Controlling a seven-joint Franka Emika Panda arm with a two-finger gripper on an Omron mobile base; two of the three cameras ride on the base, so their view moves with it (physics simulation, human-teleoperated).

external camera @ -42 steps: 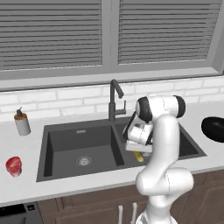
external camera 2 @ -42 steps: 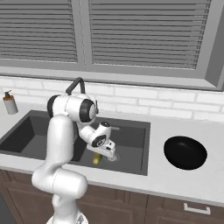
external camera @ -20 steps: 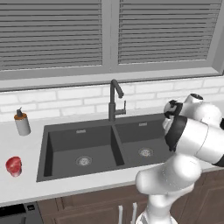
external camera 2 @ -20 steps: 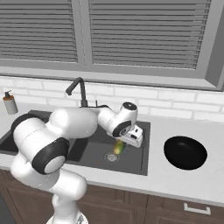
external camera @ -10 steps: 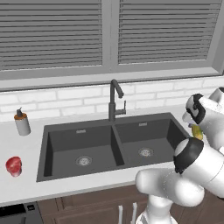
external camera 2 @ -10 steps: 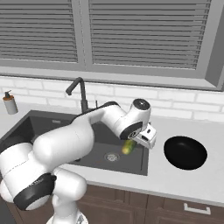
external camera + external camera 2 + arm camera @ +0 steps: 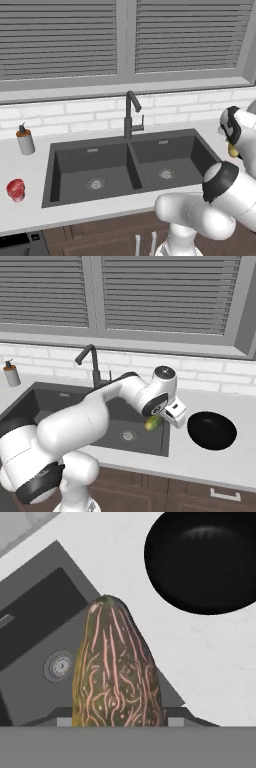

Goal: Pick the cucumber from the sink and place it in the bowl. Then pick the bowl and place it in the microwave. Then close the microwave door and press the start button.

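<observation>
My gripper is shut on the cucumber, a short yellowish-green vegetable held above the right rim of the sink. In the hand view the cucumber stands up from the bottom edge. Beyond it lie the sink's right basin and white counter. The black bowl sits on the counter just right of the gripper, a short gap away, and it holds nothing. The bowl is at the hand view's upper right. In the left base view the cucumber peeks out beside the arm at the far right. The microwave and its door are out of view.
A dark curved faucet stands behind the sink's divider. A soap dispenser and a red round object sit on the counter left of the sink. White counter surrounds the bowl. Wood cabinets run below.
The arm has swung to the right, lifting the cucumber out of the right basin and carrying it to the sink's right rim, close to the bowl. The grip has stayed the same.
</observation>
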